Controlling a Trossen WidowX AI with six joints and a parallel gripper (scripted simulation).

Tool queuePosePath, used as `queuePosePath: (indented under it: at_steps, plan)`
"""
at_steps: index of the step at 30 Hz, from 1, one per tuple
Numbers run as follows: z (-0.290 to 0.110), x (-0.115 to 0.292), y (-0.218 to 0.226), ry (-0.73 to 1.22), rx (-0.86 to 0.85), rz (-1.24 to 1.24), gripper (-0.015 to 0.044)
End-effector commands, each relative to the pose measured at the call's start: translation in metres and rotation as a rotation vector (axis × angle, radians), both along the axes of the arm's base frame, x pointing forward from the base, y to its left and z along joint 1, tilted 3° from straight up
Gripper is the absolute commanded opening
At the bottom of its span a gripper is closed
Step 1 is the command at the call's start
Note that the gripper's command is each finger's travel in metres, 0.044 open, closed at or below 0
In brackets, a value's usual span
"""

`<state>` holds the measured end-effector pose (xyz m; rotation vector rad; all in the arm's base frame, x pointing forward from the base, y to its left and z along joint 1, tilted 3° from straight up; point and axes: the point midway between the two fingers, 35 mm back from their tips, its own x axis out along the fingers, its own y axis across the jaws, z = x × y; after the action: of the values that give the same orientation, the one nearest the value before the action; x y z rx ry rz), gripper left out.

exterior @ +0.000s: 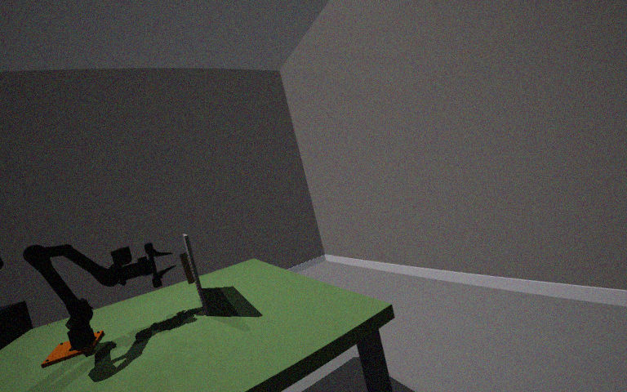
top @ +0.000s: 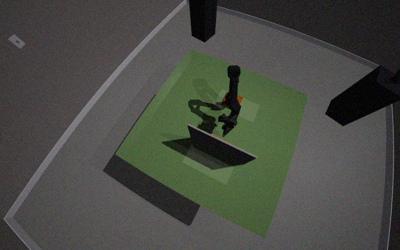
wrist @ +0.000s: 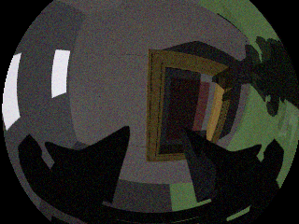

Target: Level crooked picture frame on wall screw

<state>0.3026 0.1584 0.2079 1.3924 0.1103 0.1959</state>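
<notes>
A: Where is the picture frame (wrist: pixel 185 105)?

B: It hangs on the near face of the upright wall panel (exterior: pixel 193 272) that stands on the green worktop (exterior: pixel 286 305). That suits the task, since a hidden strip on its back rides a screw I cannot see.

A: Which way does it face?

B: Toward the arm, flat against the panel. In the wrist view its gold border looks taller than wide, but that view lies on its side, so I judge its long axis to run across the panel. That lens is rolled and curved, though, so I cannot read the tilt from it.

A: And the claw (exterior: pixel 162 264)?

B: It is level with the frame and pointing straight at it, near but not touching. Its fingers stand partly apart with nothing between them. I take that gap as set ready to straddle an edge of the frame.

A: What comes next, then?

B: Probably closing in on the frame, gripping an edge and lifting slightly.
</notes>
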Motion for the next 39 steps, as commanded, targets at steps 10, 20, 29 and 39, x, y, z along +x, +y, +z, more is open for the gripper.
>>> queuePosePath:
  at_steps: [10, 20, 29, 39]
  plan:
    - [0.003, 0.01, 0.003, -0.005, 0.009, 0.005, 0.026]
    - [0.004, 0.026, 0.007, -0.006, 0.009, 0.005, 0.026]
    - [0.004, 0.039, 0.009, -0.007, 0.009, 0.005, 0.026]
    - [0.004, 0.039, 0.009, -0.007, 0.009, 0.005, 0.026]
